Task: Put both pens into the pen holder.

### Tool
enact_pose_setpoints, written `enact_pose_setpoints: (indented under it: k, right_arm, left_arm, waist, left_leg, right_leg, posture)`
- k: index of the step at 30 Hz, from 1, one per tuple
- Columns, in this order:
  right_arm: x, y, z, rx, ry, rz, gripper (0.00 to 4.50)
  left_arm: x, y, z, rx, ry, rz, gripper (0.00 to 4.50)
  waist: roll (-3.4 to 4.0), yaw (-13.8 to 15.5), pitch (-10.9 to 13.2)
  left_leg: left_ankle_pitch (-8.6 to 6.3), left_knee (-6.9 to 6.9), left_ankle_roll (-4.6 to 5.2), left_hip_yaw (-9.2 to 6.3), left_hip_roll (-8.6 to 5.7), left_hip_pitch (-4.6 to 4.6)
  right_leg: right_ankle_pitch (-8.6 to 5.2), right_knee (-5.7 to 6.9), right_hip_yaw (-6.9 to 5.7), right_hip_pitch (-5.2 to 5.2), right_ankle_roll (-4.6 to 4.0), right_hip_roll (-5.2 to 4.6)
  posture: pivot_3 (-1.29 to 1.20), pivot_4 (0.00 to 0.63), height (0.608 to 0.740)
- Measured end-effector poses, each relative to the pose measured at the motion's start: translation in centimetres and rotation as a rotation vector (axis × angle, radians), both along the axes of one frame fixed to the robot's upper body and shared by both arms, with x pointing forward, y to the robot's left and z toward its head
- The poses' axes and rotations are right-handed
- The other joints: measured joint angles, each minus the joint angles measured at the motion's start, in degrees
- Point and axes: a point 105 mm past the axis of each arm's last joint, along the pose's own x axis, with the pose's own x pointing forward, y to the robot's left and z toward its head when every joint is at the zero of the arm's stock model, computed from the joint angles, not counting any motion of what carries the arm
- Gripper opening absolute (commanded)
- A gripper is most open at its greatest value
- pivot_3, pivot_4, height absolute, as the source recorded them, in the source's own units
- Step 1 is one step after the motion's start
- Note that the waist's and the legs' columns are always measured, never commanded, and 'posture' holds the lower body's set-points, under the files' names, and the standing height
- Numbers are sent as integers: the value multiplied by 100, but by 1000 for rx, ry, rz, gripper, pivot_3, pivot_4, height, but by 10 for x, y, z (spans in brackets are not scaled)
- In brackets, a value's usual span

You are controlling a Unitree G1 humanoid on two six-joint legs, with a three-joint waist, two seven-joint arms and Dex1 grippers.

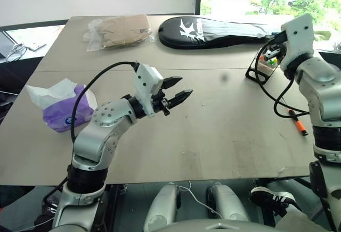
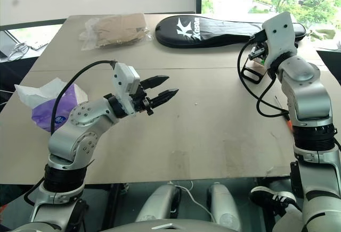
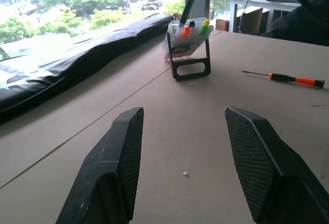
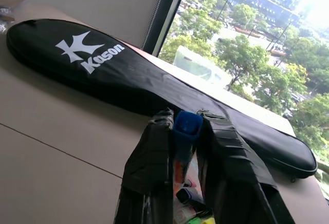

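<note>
**Pen with light-blue end** (image 4: 186,126): I see it upright between the jaws of the right gripper (image 4: 187,117), its lower part running down into the pen holder (image 3: 190,34). I cannot tell whether the jaws are pressing on it or standing just off it.

**Pen holder:** a clear box on a black frame, tilted, standing near the bench's (image 1: 213,147) right edge toward the far side. Orange, yellow and green marker tips show in it. I cannot pick out the second pen among them.

**Racket bag** (image 1: 213,32): long and black, lying along the far edge just behind the holder.

**Screwdriver** (image 1: 297,121): black with orange, lying flat by the right edge, nearer me than the holder and apart from it.

**Left gripper** (image 1: 184,85): raised over the middle of the bench, pointing toward the holder. Its jaws are spread about halfway with nothing between them.

**Tissue pack** (image 1: 64,109): purple, by the left edge.

**Plastic bag** (image 1: 120,30): holds tan contents and sits at the far left, beside the racket bag's end.

**Open room:** I have bare surface across the whole middle and along the near edge, from the left gripper over to the holder.
</note>
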Motion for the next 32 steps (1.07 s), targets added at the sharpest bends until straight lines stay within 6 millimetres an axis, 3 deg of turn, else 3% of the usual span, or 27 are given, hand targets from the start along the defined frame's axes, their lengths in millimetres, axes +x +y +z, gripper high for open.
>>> enact_pose_setpoints:
  k: [1, 5, 9, 12, 14, 16, 19, 23, 27, 30, 32]
  right_arm:
    - [0, 0, -2, -9, 5, 3, 2619]
    - [-1, 0, -2, -35, -16, 4, 4435]
    - [-4, -1, -3, -19, -34, 10, 4476]
    - [-12, 0, 0, -11, -66, 30, 4500]
    - [-20, -1, 0, -4, -81, 54, 4500]
    - [-29, -3, -6, 7, -77, 73, 4500]
    - [-46, 0, -26, 17, -33, 124, 4500]
    - [-73, 19, -61, 109, 76, 285, 4500]
    - [-108, 19, -104, 78, 248, 380, 4500]
    - [-134, 8, -135, 77, 359, 382, 4500]
    - [-142, 1, -144, 68, 386, 373, 4500]
  left_arm:
    - [-3, -2, 1, -6, -2, -20, 2570]
    - [-7, -5, 3, -27, 4, -53, 2570]
    - [-10, -6, 6, -59, 12, -83, 2570]
    - [-13, -7, 9, -103, 31, -118, 3383]
    - [-15, -7, 11, -125, 38, -132, 4294]
    - [-15, -6, 11, -133, 42, -132, 4407]
    - [-18, -5, 3, -136, 67, -115, 4407]
    - [-14, 8, -16, -119, 111, 0, 4407]
    - [-14, 41, -50, -106, 217, 200, 4407]
    - [-29, 71, -78, -87, 302, 353, 4407]
    - [-41, 86, -92, -66, 347, 421, 4407]
  waist:
    - [0, 0, 0]
    - [0, 0, 0]
    - [0, 1, 0]
    - [0, 2, 0]
    - [0, 8, 0]
    - [0, 15, -1]
    - [1, 8, -1]
    - [4, -11, -3]
    - [13, 13, -8]
    - [13, 8, -9]
    - [14, 1, -9]
  left_leg:
    - [0, 0, 0, -1, 0, 0]
    - [0, 0, 0, -2, 0, 1]
    - [0, 0, 0, -1, 0, 0]
    - [0, 1, 0, -3, 0, 0]
    - [0, 1, 0, -6, 0, 0]
    - [0, 2, 0, -11, 0, 0]
    - [-1, 3, 1, -8, 0, 4]
    - [-11, 1, 18, -4, 4, 14]
    - [-16, 2, 26, -4, 3, 24]
    - [-17, 0, 28, 2, 3, 37]
    - [-18, -2, 28, 13, 8, 60]
  right_leg:
    - [0, 0, 1, 0, 0, 0]
    - [0, 1, 0, 0, 0, 0]
    - [0, 0, 0, 0, 0, 0]
    - [0, 1, 0, 0, 0, 0]
    - [0, 0, 1, 1, 0, 0]
    - [0, -1, 2, 6, 0, 0]
    - [0, 1, 8, 8, 0, 0]
    - [0, 7, 19, 10, 0, 4]
    - [-1, 2, 18, 23, 1, 1]
    - [-2, 1, 25, 35, 1, 0]
    - [-3, 2, 35, 48, 0, 4]
  posture:
    - [0, 150, 740]
    - [0, 150, 740]
    - [0, 150, 740]
    - [0, 150, 740]
    - [0, 150, 740]
    - [0, 150, 740]
    - [0, 150, 740]
    - [0, 150, 740]
    - [0, 150, 740]
    - [0, 150, 740]
    - [0, 150, 740]
